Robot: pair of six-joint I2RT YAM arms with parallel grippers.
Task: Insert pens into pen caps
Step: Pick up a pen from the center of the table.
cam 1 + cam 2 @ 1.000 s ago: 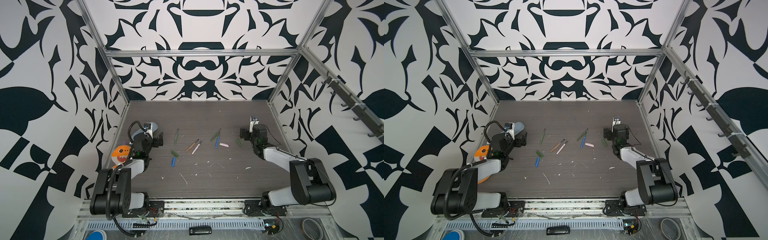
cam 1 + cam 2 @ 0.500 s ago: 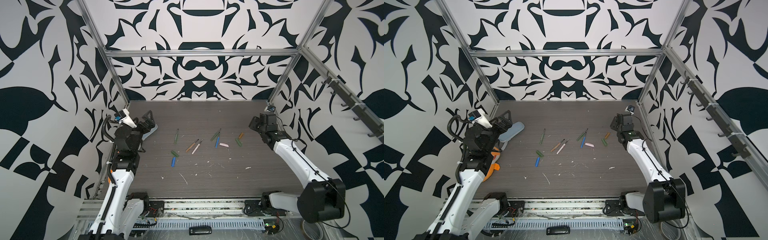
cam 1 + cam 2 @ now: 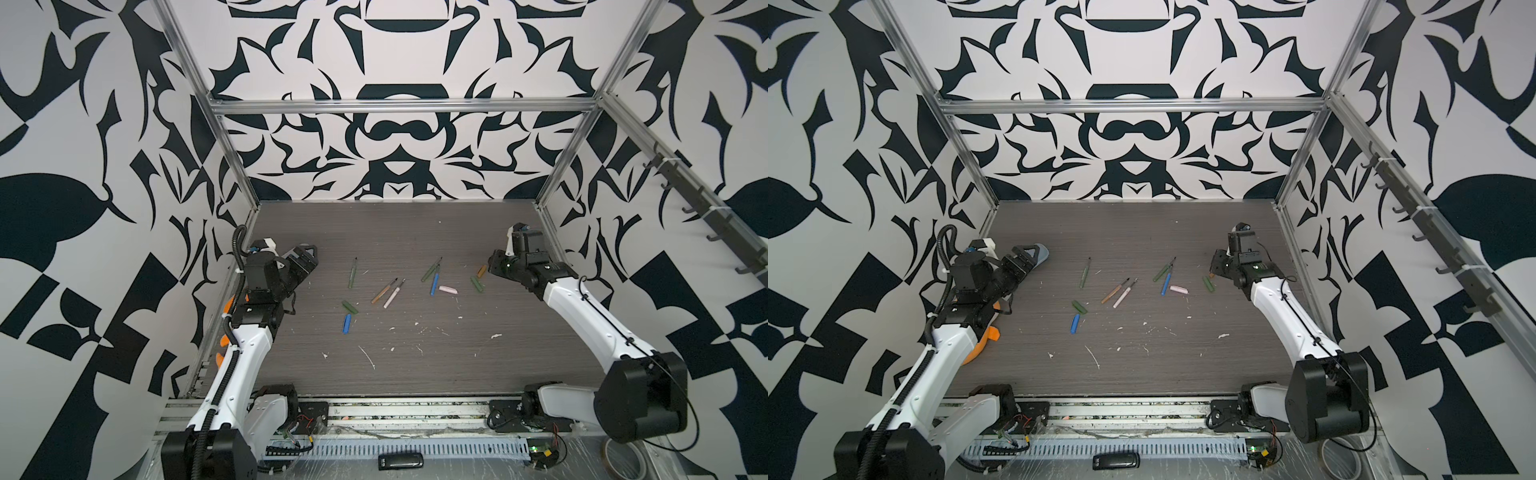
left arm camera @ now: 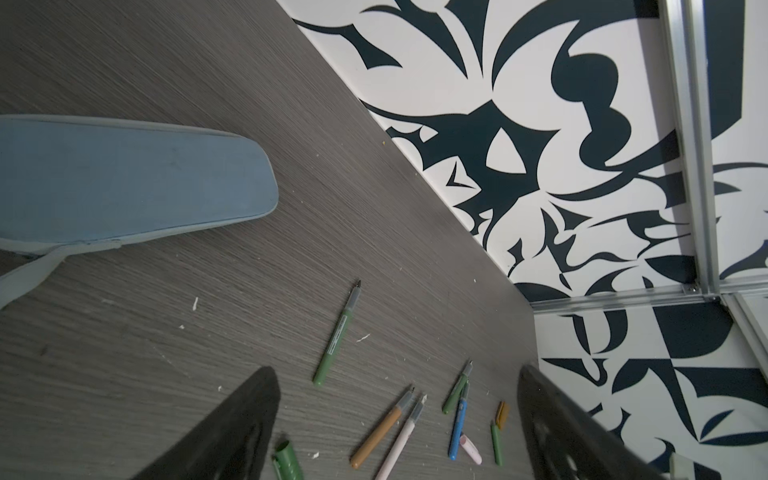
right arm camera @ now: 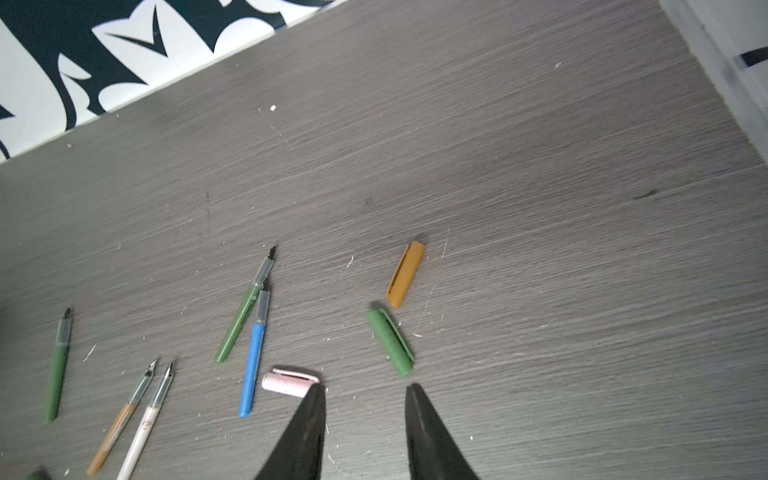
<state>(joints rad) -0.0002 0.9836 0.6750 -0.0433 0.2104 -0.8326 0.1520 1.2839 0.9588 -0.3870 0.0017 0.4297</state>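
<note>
Several uncapped pens lie mid-table: a green pen (image 3: 353, 274), an orange-brown pen (image 3: 384, 291) beside a pink pen (image 3: 394, 293), and a second green pen (image 5: 243, 316) touching a blue pen (image 3: 434, 282). Of the pen caps, a green cap (image 3: 350, 307) and a blue cap (image 3: 346, 323) lie nearer the front. A pink cap (image 5: 289, 381), a green cap (image 5: 390, 340) and an orange cap (image 5: 406, 274) lie to the right. My left gripper (image 4: 395, 369) hovers wide open left of the pens. My right gripper (image 5: 363, 390) hangs just short of the right-hand green cap, jaws narrowly apart and empty.
A pale blue pencil case (image 4: 124, 183) lies at the left, just behind my left gripper (image 3: 1021, 262). An orange object (image 3: 980, 345) sits under the left arm. White flecks (image 3: 368, 357) litter the front of the table (image 3: 415, 232). Patterned walls enclose three sides.
Both grippers have risen and tilted over the table. The right jaws have narrowed from wide open. The pens and caps have not moved.
</note>
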